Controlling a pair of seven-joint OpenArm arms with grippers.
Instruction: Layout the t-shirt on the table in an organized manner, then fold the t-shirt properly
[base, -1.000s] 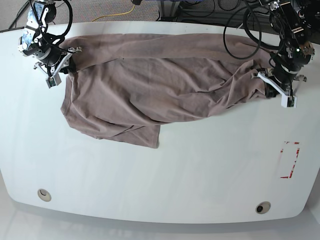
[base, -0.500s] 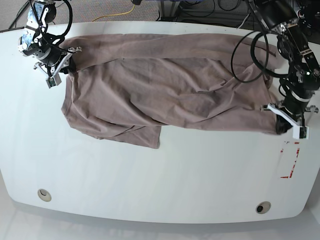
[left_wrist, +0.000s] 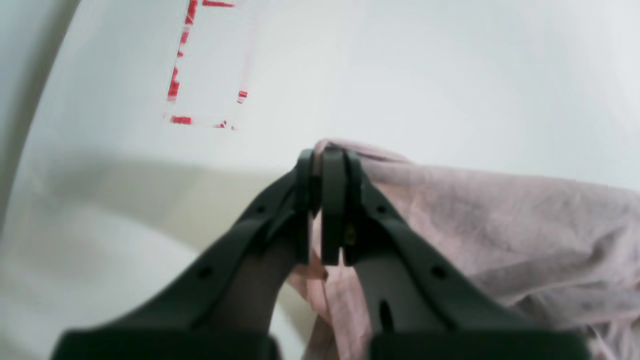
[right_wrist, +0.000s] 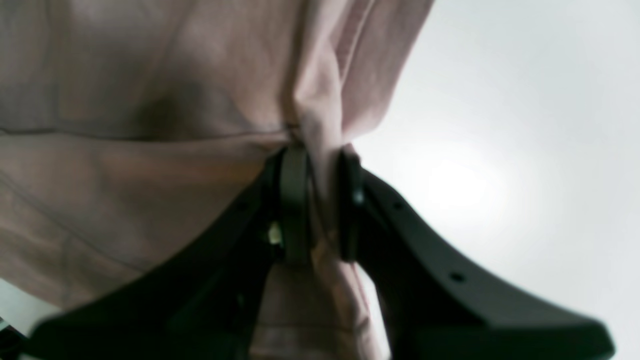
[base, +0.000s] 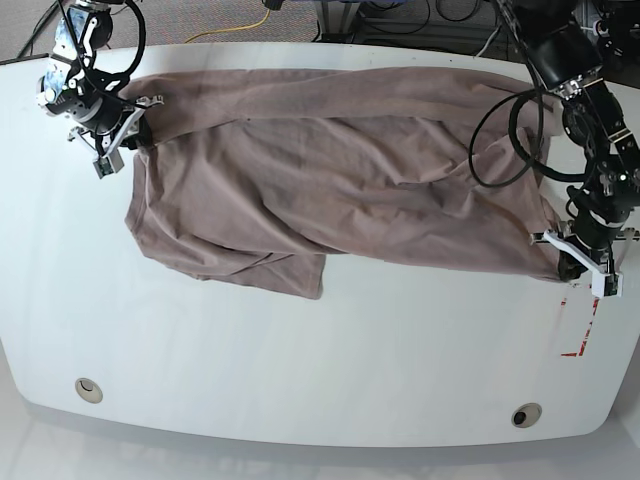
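The mauve-brown t-shirt (base: 330, 170) lies stretched across the far half of the white table (base: 350, 380), with a folded flap hanging toward the front at the left. My left gripper (base: 573, 268), on the base view's right, is shut on the shirt's right corner. The left wrist view shows the left gripper (left_wrist: 327, 160) pinching the cloth (left_wrist: 500, 215) just above the table. My right gripper (base: 135, 125), at the far left, is shut on a bunch of the shirt. It also shows in the right wrist view (right_wrist: 320, 165), with fabric (right_wrist: 150, 100) spreading away from it.
Red tape marks (base: 580, 325) lie just in front of my left gripper, near the table's right edge, and also show in the left wrist view (left_wrist: 200, 65). Two grommet holes (base: 88, 389) (base: 525, 414) sit near the front edge. Cables (base: 400, 15) run behind the table.
My left gripper has pulled the shirt's right corner toward the front right, first quickly, then a little farther, and the cloth is flatter. My right gripper has barely moved.
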